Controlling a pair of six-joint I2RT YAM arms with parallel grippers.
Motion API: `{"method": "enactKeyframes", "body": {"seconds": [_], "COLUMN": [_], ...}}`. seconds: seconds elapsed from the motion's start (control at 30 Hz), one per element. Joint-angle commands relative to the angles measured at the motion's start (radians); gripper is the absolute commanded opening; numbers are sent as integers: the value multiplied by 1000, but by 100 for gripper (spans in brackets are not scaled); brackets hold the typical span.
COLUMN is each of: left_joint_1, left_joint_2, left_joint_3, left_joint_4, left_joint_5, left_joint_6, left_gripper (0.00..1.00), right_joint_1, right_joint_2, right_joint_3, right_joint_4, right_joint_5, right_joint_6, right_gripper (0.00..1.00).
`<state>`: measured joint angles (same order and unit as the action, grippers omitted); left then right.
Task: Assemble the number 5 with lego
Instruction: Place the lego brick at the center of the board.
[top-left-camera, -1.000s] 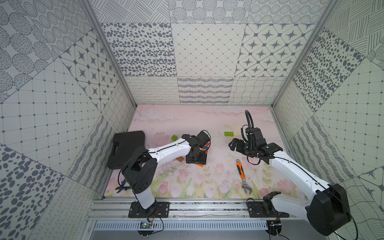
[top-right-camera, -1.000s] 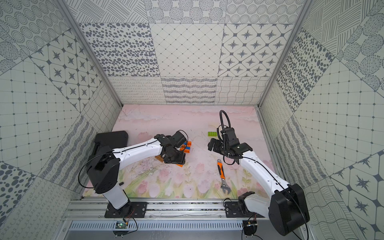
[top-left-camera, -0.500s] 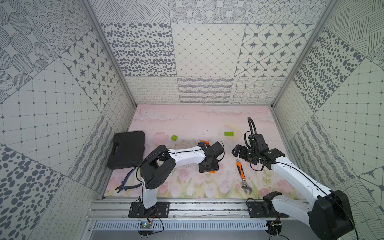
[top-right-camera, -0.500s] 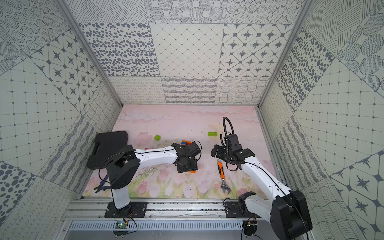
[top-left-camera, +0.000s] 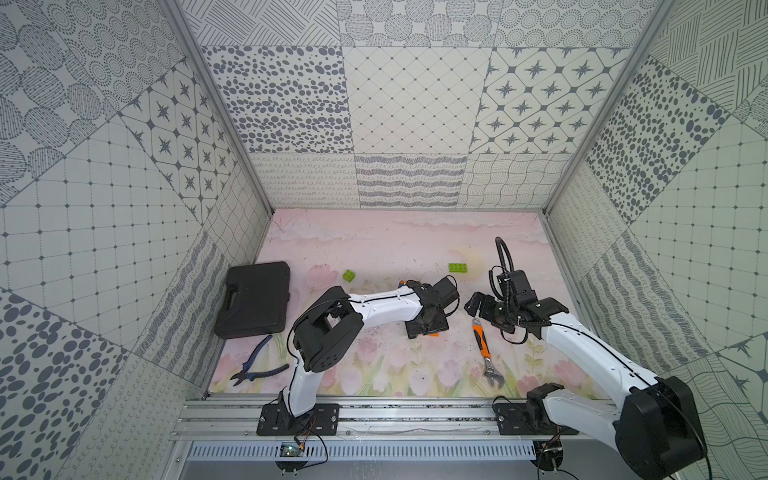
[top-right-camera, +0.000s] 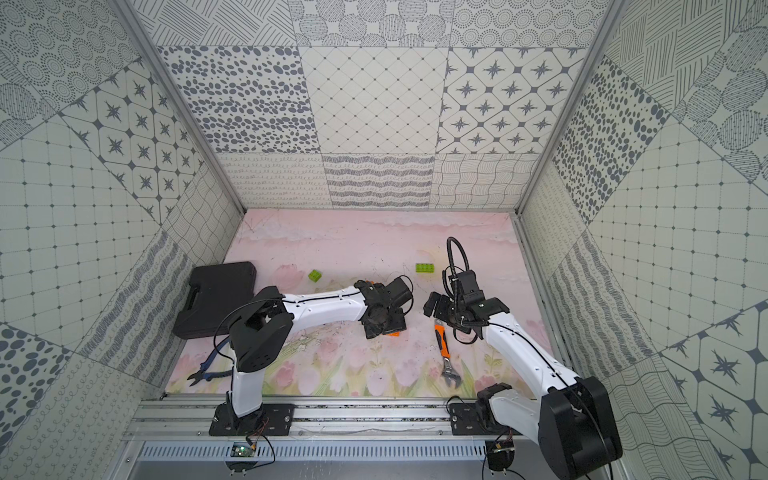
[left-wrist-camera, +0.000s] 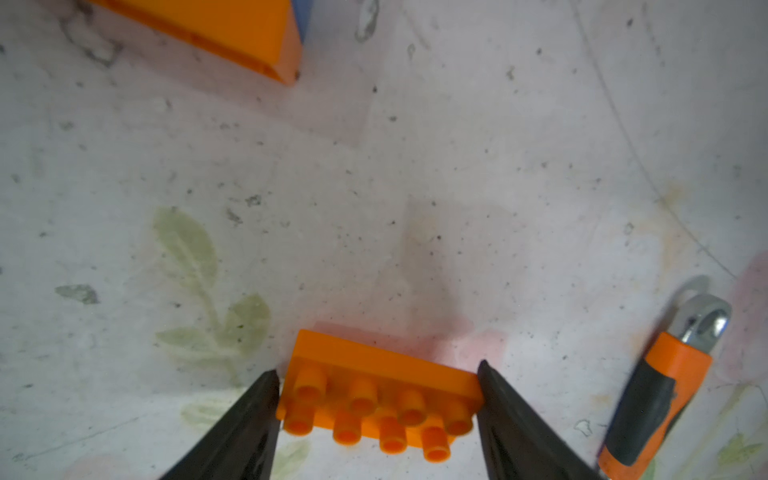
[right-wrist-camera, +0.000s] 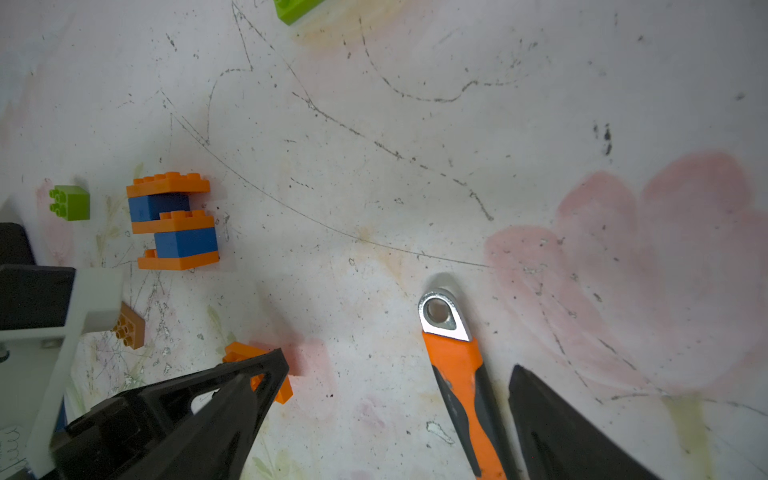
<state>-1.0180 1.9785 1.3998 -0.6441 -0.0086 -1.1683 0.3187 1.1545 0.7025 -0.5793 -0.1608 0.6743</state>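
My left gripper (left-wrist-camera: 376, 399) sits low over the mat, its two black fingers bracketing an orange plate (left-wrist-camera: 380, 405), a flat studded lego piece. The fingertips stand at the plate's two short ends, so its long axis runs straight across from jaw to jaw. I cannot tell whether the pads press it or have just let go; a thin gap seems to show on each side.

My right gripper (right-wrist-camera: 399, 374) hangs wide open and empty, near the same plate, with the orange-handled wrench (right-wrist-camera: 465, 374) lying between its fingers on the mat.

Farther out lies the orange and blue stack (right-wrist-camera: 172, 220), alternating layers that already read like a numeral, well apart from the plate. I judge the left arm is the nearer one for carrying the plate there. A brown brick (right-wrist-camera: 129, 330) lies nearer the stack, a small green brick (right-wrist-camera: 70, 202) just past it, and a long green brick (top-left-camera: 457, 268) farthest away, toward the back wall.
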Motion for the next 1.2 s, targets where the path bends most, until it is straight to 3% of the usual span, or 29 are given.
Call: {"method": "enactKeyframes", "body": {"seconds": [0.0, 0.13, 0.3, 0.4, 0.47, 0.57, 0.7, 0.87, 1.17], "left_joint_1": [-2, 11, 19, 52, 92, 163, 220, 293, 423], "left_joint_2": [-53, -74, -164, -274, -396, -553, -707, -848, -1014], "left_joint_3": [-10, -20, -97, -188, -297, -443, -556, -629, -745], "left_joint_4": [-25, -39, 28, 33, 104, 189, 237, 169, 166], "left_joint_5": [-29, -32, -61, -126, -150, -167, -219, -266, -216], "left_joint_6": [17, 27, 65, 59, 75, 84, 147, 213, 280], "left_gripper": [86, 90, 87, 83, 83, 83, 87, 96, 99], "right_joint_1": [-9, -13, -12, 25, 121, 246, 376, 501, 554], "right_joint_2": [14, -20, -47, -22, 20, 96, 195, 343, 532], "right_joint_3": [32, 9, -5, -57, -31, 24, 99, 194, 314], "right_joint_4": [37, 92, 145, 282, 235, 138, 59, 13, -43], "right_joint_5": [-76, -87, -132, -291, -237, -59, 114, 222, 243], "right_joint_6": [1, 9, 11, 54, 40, 50, 112, 216, 345], "right_gripper": [99, 99, 99, 86, 84, 87, 85, 88, 93]}}
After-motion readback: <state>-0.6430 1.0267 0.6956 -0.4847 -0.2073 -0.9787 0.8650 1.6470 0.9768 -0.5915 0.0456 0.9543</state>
